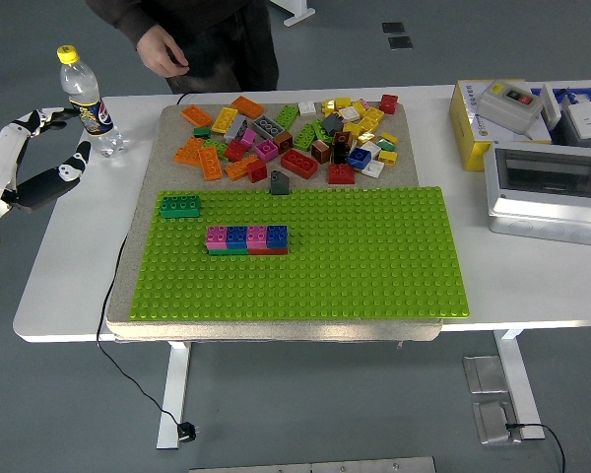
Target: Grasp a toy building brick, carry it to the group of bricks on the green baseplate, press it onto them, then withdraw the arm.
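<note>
Left hand [41, 163] hovers over the table's left edge beside the water bottle [87, 99], fingers spread wide, empty. Brick group [246, 239] sits on the green baseplate [374, 266].

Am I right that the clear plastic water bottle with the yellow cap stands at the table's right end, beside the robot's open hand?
Not quite. The head view shows the clear plastic water bottle with the yellow cap standing at the left end of the white table, not the right. It is indeed beside the robot's left hand, whose fingers are spread and hold nothing.
</note>
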`<control>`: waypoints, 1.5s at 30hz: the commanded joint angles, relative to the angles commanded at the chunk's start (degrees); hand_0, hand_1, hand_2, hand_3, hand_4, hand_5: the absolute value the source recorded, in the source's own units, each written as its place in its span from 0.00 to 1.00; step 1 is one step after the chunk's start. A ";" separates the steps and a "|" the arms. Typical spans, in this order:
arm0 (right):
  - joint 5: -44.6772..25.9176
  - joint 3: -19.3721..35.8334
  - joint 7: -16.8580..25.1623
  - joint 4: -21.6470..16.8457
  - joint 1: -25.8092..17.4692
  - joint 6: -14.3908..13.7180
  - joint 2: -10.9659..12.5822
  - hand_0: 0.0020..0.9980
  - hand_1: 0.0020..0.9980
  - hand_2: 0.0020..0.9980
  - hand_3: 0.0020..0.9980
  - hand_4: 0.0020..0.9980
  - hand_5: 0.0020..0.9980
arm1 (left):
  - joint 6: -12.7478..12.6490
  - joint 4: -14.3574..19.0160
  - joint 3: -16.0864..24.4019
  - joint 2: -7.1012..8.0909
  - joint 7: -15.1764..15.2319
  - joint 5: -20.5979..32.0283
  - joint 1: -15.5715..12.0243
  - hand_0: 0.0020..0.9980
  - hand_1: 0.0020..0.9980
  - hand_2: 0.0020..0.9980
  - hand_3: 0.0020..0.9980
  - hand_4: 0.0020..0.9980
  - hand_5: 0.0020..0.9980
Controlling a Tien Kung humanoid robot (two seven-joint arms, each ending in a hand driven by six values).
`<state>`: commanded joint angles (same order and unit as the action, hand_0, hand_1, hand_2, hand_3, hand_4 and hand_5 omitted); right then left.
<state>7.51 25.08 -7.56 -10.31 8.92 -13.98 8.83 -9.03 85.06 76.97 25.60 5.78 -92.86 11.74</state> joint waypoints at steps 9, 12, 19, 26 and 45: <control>-0.21 -0.40 -0.04 0.00 -0.01 0.08 0.08 0.68 0.65 0.68 0.68 0.37 0.87 | 0.03 0.00 -0.25 0.20 -0.02 -0.08 0.13 0.93 0.84 0.83 0.78 0.60 0.43; -0.73 -0.94 0.04 0.00 0.03 0.13 0.12 0.68 0.65 0.68 0.68 0.37 0.87 | 0.05 0.04 -0.41 0.37 -0.03 -0.06 0.25 0.93 0.83 0.83 0.78 0.60 0.43; -1.46 -1.68 0.17 0.00 0.09 0.19 0.14 0.68 0.65 0.68 0.68 0.37 0.87 | 0.06 0.05 -0.57 0.31 -0.02 0.03 0.20 0.93 0.84 0.83 0.78 0.60 0.43; -0.78 -1.11 0.01 0.00 0.13 0.21 0.14 0.68 0.65 0.68 0.68 0.36 0.87 | 0.06 0.07 -0.87 0.19 0.00 0.01 0.36 0.93 0.84 0.83 0.78 0.60 0.43; -0.49 -1.37 0.02 0.00 0.24 0.00 0.11 0.68 0.65 0.66 0.68 0.36 0.86 | 0.08 0.00 -0.91 0.59 -0.06 -0.05 0.49 0.93 0.84 0.83 0.78 0.60 0.43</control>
<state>7.02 23.71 -7.54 -10.31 9.15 -13.97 8.93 -8.95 85.05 76.07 26.19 5.72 -92.91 12.23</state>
